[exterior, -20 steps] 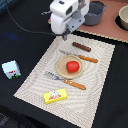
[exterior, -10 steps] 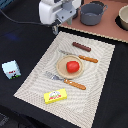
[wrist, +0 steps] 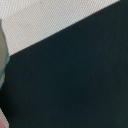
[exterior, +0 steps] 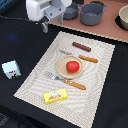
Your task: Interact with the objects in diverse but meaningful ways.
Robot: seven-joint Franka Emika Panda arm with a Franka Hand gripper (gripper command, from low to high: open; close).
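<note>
Above the mat's far corner, the gripper [exterior: 52, 21] has drifted leftward, finger state unclear.

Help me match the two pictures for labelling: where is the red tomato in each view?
Exterior view: the red tomato sits on the tan plate, mid-placemat.
Wrist view: not in it; only dark cloth and a pale woven corner show.
Shared landmark: the woven placemat.

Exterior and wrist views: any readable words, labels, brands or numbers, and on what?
None can be read.
Butter box: red marking on top, too blurred to read.
Milk carton: small green and red print, too blurred to read.
Wrist view: no text.
</note>
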